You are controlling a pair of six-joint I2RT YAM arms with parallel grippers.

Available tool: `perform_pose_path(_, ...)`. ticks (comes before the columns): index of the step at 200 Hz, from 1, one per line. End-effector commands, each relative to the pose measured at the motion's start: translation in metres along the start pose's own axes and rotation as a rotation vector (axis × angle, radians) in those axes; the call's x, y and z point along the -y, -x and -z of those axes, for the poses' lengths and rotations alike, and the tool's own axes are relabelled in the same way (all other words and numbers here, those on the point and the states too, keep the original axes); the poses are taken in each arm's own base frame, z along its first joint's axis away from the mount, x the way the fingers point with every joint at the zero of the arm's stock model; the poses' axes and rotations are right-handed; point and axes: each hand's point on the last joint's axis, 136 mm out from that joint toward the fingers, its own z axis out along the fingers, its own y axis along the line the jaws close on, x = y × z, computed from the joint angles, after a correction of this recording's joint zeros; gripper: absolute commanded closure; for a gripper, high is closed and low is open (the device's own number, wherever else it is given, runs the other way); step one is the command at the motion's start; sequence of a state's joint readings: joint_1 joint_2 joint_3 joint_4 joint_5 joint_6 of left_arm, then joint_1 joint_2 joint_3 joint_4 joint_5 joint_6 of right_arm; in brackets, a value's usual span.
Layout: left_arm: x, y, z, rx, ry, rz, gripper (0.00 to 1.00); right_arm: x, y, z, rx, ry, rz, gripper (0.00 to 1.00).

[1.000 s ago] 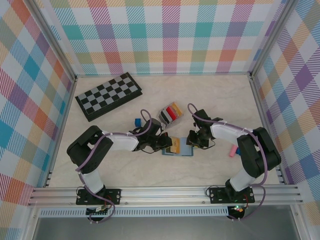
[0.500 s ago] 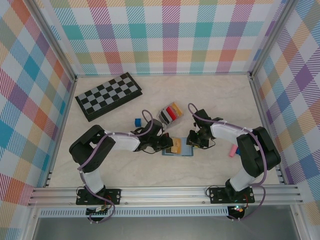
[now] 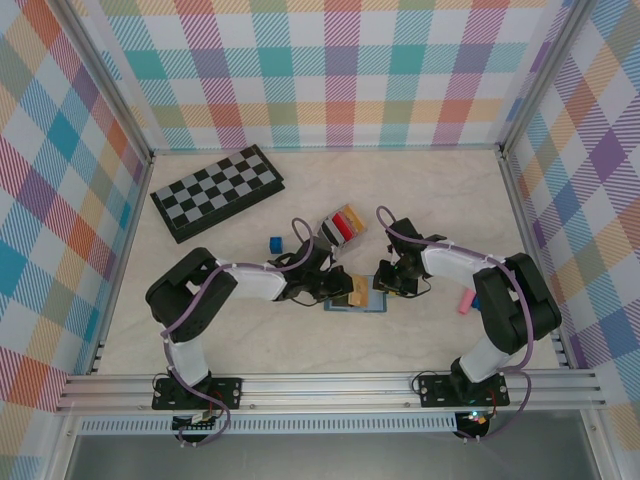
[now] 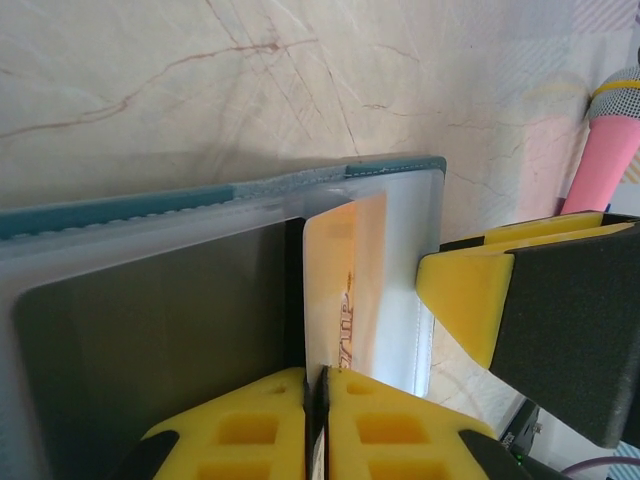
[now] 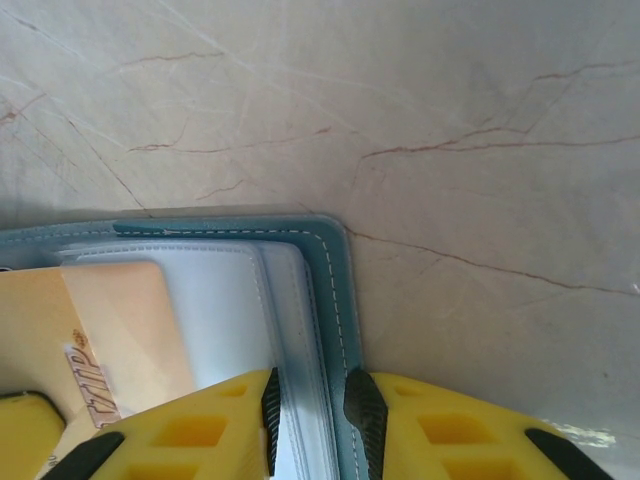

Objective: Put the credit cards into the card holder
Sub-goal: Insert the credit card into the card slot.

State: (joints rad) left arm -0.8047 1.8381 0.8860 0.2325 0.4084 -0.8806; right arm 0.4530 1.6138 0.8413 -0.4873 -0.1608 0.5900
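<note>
Tan card point(image 4: 345, 270) lies over the clear sleeves of the blue-grey wallet point(image 4: 120, 208) on the worktop point(image 3: 420, 190), pinched edge-on by my left fingers point(image 4: 350, 410), nearly closed on it; my right fingers point(image 5: 362, 415) stand part open at the wallet's edge. I'd worry that so thin a pinch lets the card slip or twist on the card holder point(image 3: 340, 226) beneath it.
</note>
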Motion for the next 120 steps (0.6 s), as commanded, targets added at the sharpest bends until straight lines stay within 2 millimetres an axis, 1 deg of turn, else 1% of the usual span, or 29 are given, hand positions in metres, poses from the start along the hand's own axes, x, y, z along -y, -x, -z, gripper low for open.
perform_pose_path(1,-0.006,-0.02,-0.012,-0.069,0.06,-0.038,0.88,0.002,-0.009,-0.02,-0.048,0.003,-0.001,0.7)
perform_pose_path(25,-0.002,-0.023,-0.016,-0.081,0.071,-0.053,0.83,0.002,-0.009,-0.019,-0.044,0.001,-0.003,0.7)
perform_pose_path(73,0.009,-0.025,-0.018,-0.093,0.096,-0.093,0.69,0.002,-0.01,-0.015,-0.025,0.011,-0.026,0.7)
perform_pose_path(97,0.012,-0.024,-0.019,-0.092,0.103,-0.097,0.64,-0.002,-0.01,-0.012,-0.017,0.038,-0.043,0.76)
perform_pose_path(120,0.016,-0.025,-0.019,-0.102,0.106,-0.12,0.61,-0.006,-0.01,-0.011,-0.015,0.058,-0.051,0.78)
